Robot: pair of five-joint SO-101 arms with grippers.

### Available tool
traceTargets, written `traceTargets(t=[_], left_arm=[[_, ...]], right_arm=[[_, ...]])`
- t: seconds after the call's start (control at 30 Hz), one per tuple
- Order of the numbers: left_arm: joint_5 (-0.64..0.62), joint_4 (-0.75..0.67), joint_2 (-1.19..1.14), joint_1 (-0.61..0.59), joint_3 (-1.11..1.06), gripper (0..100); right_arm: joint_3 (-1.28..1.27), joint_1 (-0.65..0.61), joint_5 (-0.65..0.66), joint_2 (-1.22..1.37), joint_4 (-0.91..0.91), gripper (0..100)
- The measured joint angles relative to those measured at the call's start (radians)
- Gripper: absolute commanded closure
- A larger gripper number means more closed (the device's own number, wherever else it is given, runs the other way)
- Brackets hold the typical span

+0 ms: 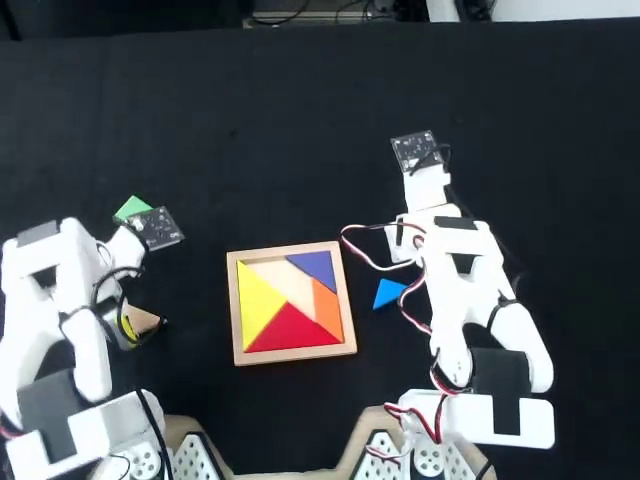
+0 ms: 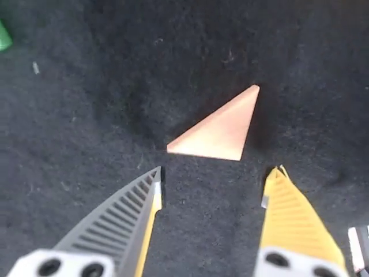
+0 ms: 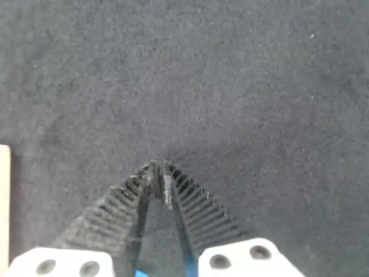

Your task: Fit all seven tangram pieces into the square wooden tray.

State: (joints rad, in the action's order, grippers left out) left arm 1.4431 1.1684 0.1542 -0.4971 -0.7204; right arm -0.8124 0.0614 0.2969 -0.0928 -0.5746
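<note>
The square wooden tray (image 1: 238, 352) lies mid-table and holds several pieces, among them a yellow triangle (image 1: 258, 300), a red triangle (image 1: 296, 328) and a blue piece (image 1: 315, 265). A loose blue triangle (image 1: 388, 294) lies just right of the tray, beside the right arm. A tan triangle (image 2: 219, 133) rests on the cloth just beyond my left gripper (image 2: 216, 180), which is open with nothing between its fingers. That tan triangle (image 1: 145, 322) sits left of the tray. My right gripper (image 3: 158, 173) is shut and empty over bare cloth. The tray's edge (image 3: 4, 202) shows beside it.
A green piece (image 1: 131, 209) lies on the black cloth at the far left, behind the left arm. The same green piece (image 2: 3, 36) shows in the left wrist view. Both arm bases stand at the near table edge. The far half of the cloth is open room.
</note>
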Motion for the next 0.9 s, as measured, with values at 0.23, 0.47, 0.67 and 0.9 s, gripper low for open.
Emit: traceTargets(t=[0.23, 0.47, 0.67, 0.9], left_arm=[[0.000, -0.005, -0.018, 0.009, 0.005, 72], [-0.008, -0.218, -0.021, 0.046, -0.121, 72], [-0.034, -0.295, -0.005, 0.057, -0.160, 72], [-0.038, -0.295, -0.023, 0.080, -0.135, 72]], right_arm=[[0.000, 0.000, 0.000, 0.003, 0.000, 98.7], [0.000, 0.000, 0.000, 0.003, 0.000, 98.7], [0.000, 0.000, 0.000, 0.003, 0.000, 98.7], [0.000, 0.000, 0.000, 0.003, 0.000, 98.7]])
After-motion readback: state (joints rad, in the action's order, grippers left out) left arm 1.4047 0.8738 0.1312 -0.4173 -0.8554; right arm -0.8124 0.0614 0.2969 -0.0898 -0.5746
